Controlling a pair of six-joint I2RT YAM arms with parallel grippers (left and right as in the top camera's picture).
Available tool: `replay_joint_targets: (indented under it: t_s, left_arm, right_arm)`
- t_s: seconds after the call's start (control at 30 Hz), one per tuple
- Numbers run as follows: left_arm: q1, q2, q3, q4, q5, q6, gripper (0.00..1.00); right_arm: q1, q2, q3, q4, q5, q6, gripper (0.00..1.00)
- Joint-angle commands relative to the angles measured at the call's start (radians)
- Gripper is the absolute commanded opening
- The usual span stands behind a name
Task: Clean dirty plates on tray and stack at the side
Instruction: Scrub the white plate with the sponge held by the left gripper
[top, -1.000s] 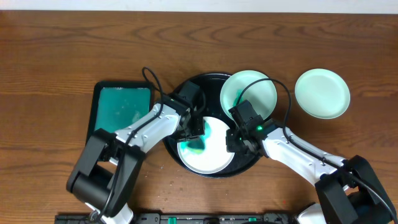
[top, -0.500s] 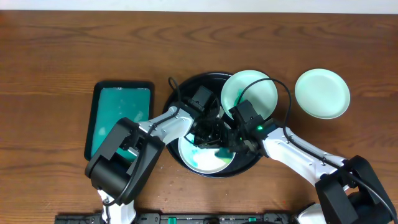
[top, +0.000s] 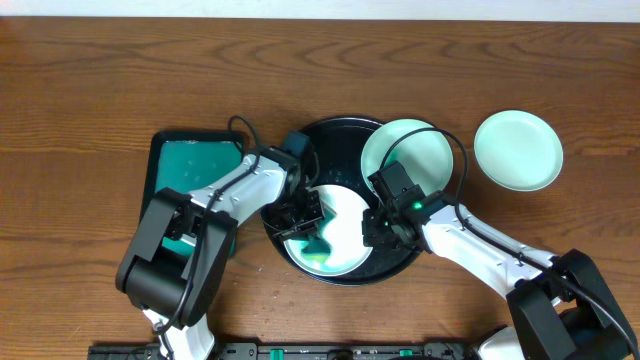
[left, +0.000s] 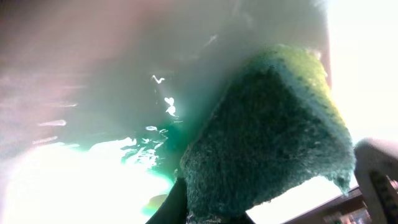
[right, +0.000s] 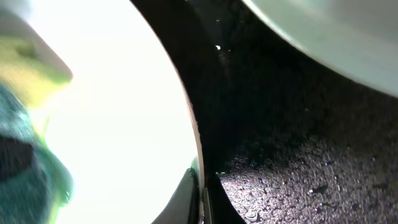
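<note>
Wood-grain table (top: 90, 70) bears the tray (top: 335, 133), one mint plate (top: 517, 150) beside it.

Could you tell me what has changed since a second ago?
The left gripper, shut on the sponge, wiped right across the white plate, then back left. The mint plate on the tray edged slightly right. The right gripper stayed clamped on the white plate's rim; the tray and the far plate stayed put.

The large round black tray (top: 322, 130) sits near the front edge of the brown wooden table (top: 100, 80), with a green rectangular tray (top: 195, 170) just left of it. A white round plate (top: 348, 232) lies in its front part with a yellow-green sponge (left: 273, 130) on it. A pale mint-green round plate (top: 415, 150) rests over its back right rim, and a second mint-green plate (top: 518, 150) lies on the table further right.
</note>
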Motion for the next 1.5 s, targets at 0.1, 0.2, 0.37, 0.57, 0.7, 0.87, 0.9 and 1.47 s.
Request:
replay_joint_targets:
  t_s: [0.1, 0.2, 0.37, 0.57, 0.7, 0.87, 0.9, 1.47]
  left_arm:
    - [0.039, 0.065, -0.003, -0.077, -0.636, -0.105, 0.07]
    - [0.039, 0.065, 0.029, -0.124, -0.727, -0.159, 0.07]
    - [0.039, 0.065, 0.081, -0.172, -0.788, -0.208, 0.07]
    - [0.026, 0.065, 0.103, -0.089, -0.555, -0.021, 0.07]
    - [-0.006, 0.066, 0.103, 0.009, -0.257, 0.101, 0.07]
    - [-0.065, 0.066, 0.103, 0.095, -0.067, 0.116, 0.07]
    - [-0.076, 0.066, 0.103, 0.109, -0.045, 0.117, 0.07]
    - [-0.073, 0.065, 0.119, 0.187, 0.015, 0.123, 0.07]
  right_arm:
    - [0.009, 0.003, 0.006, -0.006, -0.003, -0.003, 0.02]
    - [0.009, 0.003, 0.006, -0.014, -0.002, -0.003, 0.02]
    - [0.009, 0.003, 0.006, -0.021, 0.001, -0.003, 0.02]
    - [0.009, 0.003, 0.006, -0.022, 0.0, -0.003, 0.02]
    - [0.009, 0.003, 0.006, -0.023, 0.0, -0.003, 0.02]
    - [0.009, 0.003, 0.006, -0.028, 0.0, -0.003, 0.02]
    - [0.009, 0.003, 0.006, -0.029, 0.0, -0.003, 0.02]
    - [0.009, 0.003, 0.006, -0.032, -0.011, -0.003, 0.02]
